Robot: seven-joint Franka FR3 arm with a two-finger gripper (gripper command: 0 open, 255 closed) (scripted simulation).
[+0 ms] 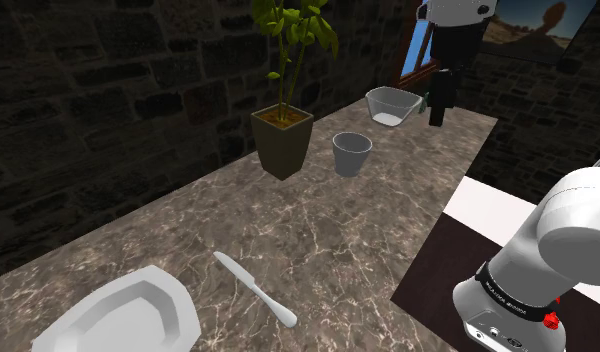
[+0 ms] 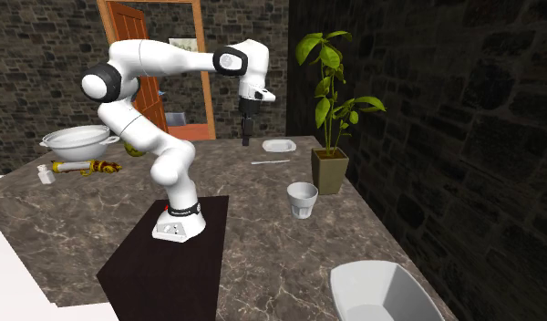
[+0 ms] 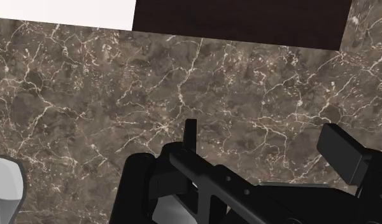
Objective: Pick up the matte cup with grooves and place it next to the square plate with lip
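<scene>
well, cup (image 1: 351, 152) on marble counter (image 1: 338, 235), stone walls (image 1: 88, 80)

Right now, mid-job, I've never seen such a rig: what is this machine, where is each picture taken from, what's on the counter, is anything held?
The machine is one white robot arm on a stand, ending in a black two-finger gripper. One picture looks down from beside the stand, one watches from across the brown marbled counter, one looks along the gripper. On the counter: a grey grooved cup, a plant in a dark square pot, a white deep square bowl, a white knife and a white flat plate with a raised rim. The fingers stand apart, holding nothing.
</scene>
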